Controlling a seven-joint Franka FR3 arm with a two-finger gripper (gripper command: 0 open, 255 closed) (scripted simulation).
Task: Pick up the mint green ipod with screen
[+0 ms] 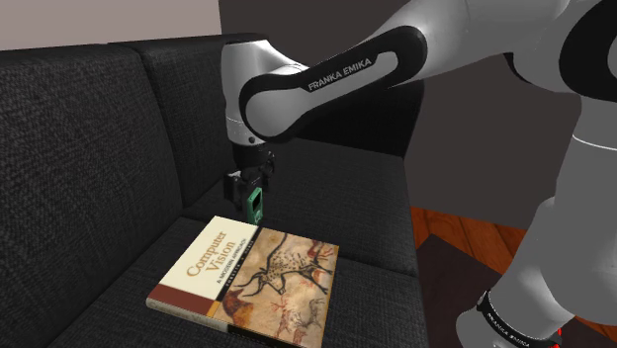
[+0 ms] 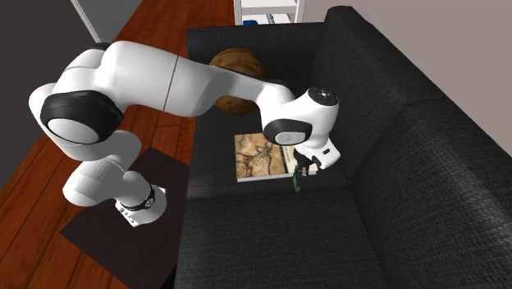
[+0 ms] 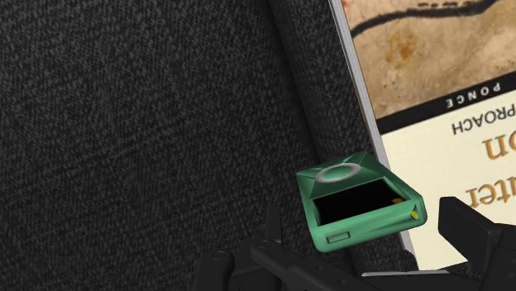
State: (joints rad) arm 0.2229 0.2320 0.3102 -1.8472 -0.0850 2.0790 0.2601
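Status: the grasp step appears complete. The gripper (image 1: 253, 195) hangs above the sofa (image 1: 89, 148) seat, and its jaws are clamped on the mint green ipod (image 1: 255, 207), one jaw on each long side. In the shoulder view the ipod stands on end below the jaws, a pose it could not keep unsupported, so you may treat it as held.

Location: the ipod is over the middle of the seat, between the backrest and the seat's front edge. It sits just beside the corner of the book (image 1: 247, 282) that points toward the backrest. In the wrist view its screen and click wheel face the camera.

Clearance: you cannot tell from these views whether the ipod's lower end has fully left the seat fabric. Judge the lift as begun at most.

Remaining: raise the ipod well clear of the seat and the book. Watch for slip, since the casing looks smooth and the jaws grip only its upper part.

Containers: the task calls for none. The book lies flat on the seat, cover up, toward the front edge.
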